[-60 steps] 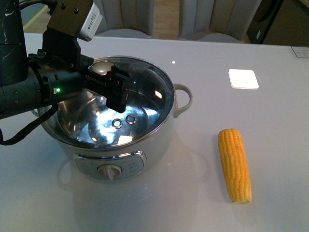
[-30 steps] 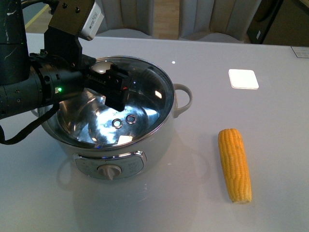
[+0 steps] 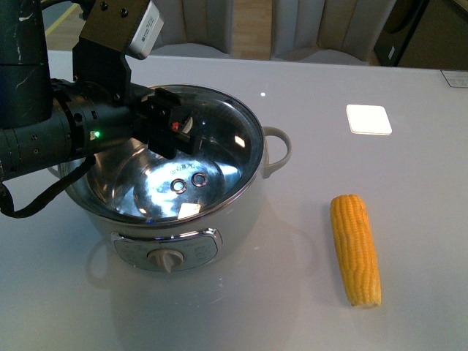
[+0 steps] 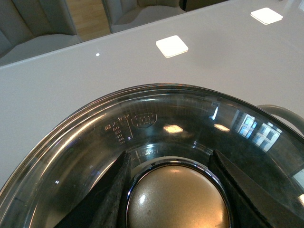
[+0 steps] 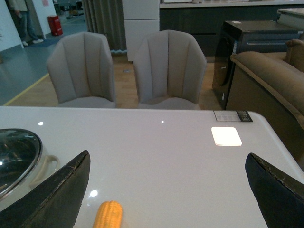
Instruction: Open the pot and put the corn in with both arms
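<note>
Where the left gripper (image 3: 174,133) is: clamped on the knob (image 4: 178,202) of the lid (image 3: 228,137), over the pot (image 3: 235,219).
Right gripper (image 5: 167,153): fingers wide apart, empty.
Corn (image 3: 355,249): on the table (image 3: 409,183), apart from the pot.

Cream-white round electric pot (image 3: 234,212) stands left on pale glossy table (image 3: 417,212); steel-rimmed round glass lid (image 3: 227,139) on it, lying flat; black left gripper (image 3: 170,131) above lid, fingers (image 4: 107,197) flanking steel knob (image 4: 178,202); yellow bare corn cob (image 3: 355,248) lies right of pot, well apart.

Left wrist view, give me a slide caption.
Left hand gripping the knob of the glass lid over the pot.
</note>
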Motion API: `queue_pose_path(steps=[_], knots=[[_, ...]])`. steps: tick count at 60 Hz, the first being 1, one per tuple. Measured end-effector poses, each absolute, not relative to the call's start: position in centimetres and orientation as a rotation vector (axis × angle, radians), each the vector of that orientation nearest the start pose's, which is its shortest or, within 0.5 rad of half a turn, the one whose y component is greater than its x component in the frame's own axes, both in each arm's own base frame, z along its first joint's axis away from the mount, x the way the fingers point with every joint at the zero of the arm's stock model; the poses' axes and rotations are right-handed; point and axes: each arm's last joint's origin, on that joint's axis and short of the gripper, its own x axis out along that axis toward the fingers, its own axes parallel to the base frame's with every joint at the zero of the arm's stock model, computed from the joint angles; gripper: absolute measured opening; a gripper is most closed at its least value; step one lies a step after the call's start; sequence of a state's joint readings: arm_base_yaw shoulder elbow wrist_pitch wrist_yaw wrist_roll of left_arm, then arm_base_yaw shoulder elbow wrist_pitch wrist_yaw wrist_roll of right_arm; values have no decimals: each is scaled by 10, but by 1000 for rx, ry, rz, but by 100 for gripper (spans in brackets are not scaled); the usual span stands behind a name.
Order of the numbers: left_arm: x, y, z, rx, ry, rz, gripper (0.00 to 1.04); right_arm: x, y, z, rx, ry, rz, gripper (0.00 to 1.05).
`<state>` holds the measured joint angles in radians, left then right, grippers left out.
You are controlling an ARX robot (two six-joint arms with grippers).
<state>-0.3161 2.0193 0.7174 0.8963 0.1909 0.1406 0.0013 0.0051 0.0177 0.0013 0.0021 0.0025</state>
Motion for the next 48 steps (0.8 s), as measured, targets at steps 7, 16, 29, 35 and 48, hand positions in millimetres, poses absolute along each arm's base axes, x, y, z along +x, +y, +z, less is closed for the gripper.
queue_pose_path(steps=[7, 16, 29, 35, 48], knots=[[327, -113, 84, 164, 375, -524, 44, 97, 0, 169, 3, -14, -1, 96], [326, -112, 87, 173, 379, -523, 44, 97, 0, 169, 3, -14, -1, 96], [326, -112, 91, 186, 377, -522, 44, 97, 0, 169, 3, -14, -1, 96], [326, -112, 95, 190, 364, -521, 44, 97, 0, 169, 3, -14, -1, 96], [327, -111, 108, 196, 336, -519, 44, 97, 0, 169, 3, -14, -1, 96]])
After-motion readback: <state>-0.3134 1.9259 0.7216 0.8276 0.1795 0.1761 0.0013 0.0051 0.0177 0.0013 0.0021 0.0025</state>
